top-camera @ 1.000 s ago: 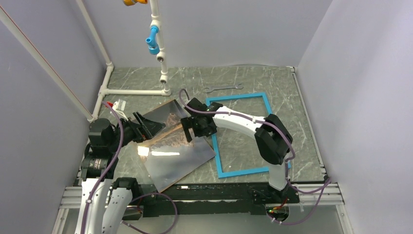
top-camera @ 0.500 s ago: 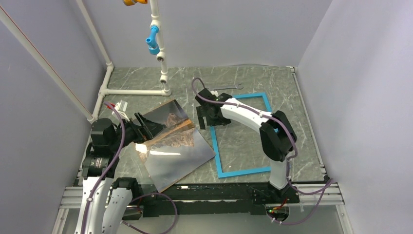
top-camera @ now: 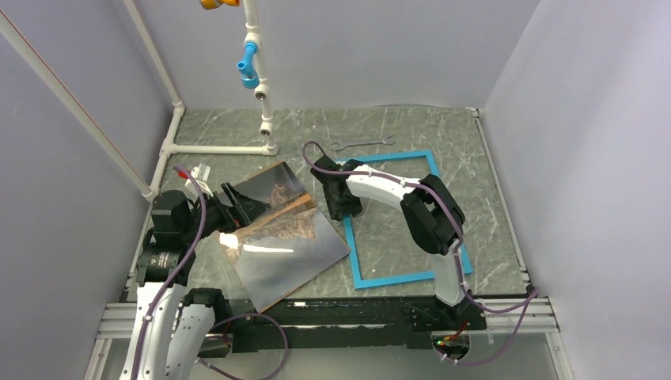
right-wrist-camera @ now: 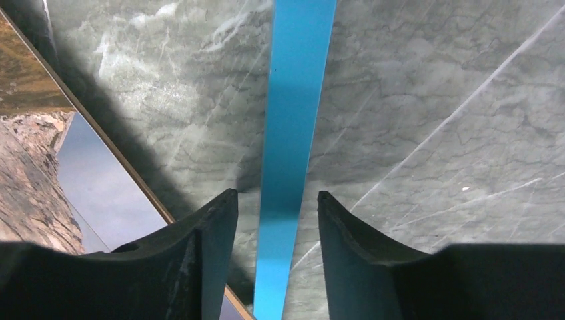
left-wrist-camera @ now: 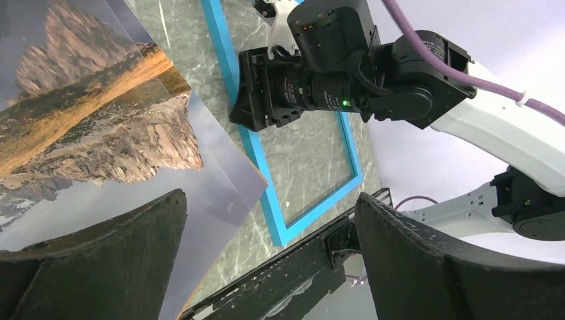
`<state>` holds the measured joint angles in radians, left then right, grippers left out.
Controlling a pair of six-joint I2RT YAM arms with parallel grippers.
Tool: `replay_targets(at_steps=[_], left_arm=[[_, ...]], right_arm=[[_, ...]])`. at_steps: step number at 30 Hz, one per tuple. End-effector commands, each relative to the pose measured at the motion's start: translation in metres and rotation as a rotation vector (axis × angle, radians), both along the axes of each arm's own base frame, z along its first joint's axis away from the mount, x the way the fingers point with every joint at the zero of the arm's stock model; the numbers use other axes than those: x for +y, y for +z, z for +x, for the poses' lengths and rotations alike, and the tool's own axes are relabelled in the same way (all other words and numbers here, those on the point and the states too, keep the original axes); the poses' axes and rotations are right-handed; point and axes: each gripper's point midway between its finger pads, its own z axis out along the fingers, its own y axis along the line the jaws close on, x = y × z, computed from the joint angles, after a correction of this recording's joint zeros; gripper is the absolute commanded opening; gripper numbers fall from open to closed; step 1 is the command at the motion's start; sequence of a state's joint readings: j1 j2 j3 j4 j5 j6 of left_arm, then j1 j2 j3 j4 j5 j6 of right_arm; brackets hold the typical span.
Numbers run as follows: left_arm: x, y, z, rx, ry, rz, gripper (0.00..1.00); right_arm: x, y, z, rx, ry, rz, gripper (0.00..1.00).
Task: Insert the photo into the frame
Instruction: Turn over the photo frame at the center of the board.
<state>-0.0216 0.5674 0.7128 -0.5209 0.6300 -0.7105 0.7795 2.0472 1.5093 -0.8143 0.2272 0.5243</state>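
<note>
Frame (right-wrist-camera: 296, 80), likely stiff and light, suits a pinch on its 9 o'clock rail, which the unclenched right gripper (right-wrist-camera: 276, 195) straddles.

One photo (top-camera: 278, 231), one frame (top-camera: 396, 279), one wrench (top-camera: 362, 143)

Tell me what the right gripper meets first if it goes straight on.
The right gripper would meet the frame, whose blue rail lies between its fingers; the depth is unclear.

A grey marbled table (top-camera: 411, 127) held 1 blue frame (top-camera: 396, 277), 1 mountain photo (top-camera: 277, 229), 1 wrench (top-camera: 360, 142) and white pipework (top-camera: 214, 148).
</note>
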Motion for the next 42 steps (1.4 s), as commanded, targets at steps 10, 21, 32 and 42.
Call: replay_targets(at_steps=[10, 21, 32, 42], left_arm=[[-0.002, 0.008, 0.001, -0.051, -0.018, 0.003, 0.99], [-0.006, 0.004, 0.003, -0.048, -0.034, -0.016, 0.99], [-0.035, 0.001, 0.007, -0.057, -0.109, -0.057, 0.99], [-0.118, 0.001, 0.007, -0.048, -0.288, -0.068, 0.99]], right_arm=[[-0.012, -0.014, -0.001, 0.031, -0.022, 0.063, 0.38], [-0.015, -0.015, -0.001, 0.035, -0.021, 0.067, 0.00], [-0.016, 0.083, 0.011, -0.127, -0.043, 0.209, 0.00], [-0.007, 0.167, 0.006, -0.220, -0.061, 0.436, 0.00]])
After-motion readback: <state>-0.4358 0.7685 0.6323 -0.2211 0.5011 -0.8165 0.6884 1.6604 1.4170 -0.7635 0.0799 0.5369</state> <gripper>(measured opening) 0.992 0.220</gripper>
